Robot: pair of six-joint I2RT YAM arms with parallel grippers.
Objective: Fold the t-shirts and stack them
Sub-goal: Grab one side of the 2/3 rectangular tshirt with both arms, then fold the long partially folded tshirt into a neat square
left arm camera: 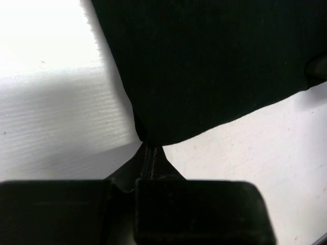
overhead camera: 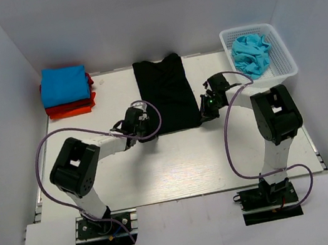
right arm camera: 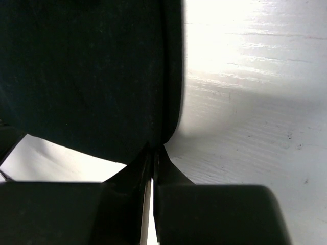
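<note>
Left gripper, right gripper clenched on black t-shirt near corners; open table nearward of it; pinches shown only by wrist views.

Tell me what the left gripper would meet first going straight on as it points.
The black t-shirt: the left gripper is shut on its near corner, and the cloth seems to spread directly ahead.
</note>
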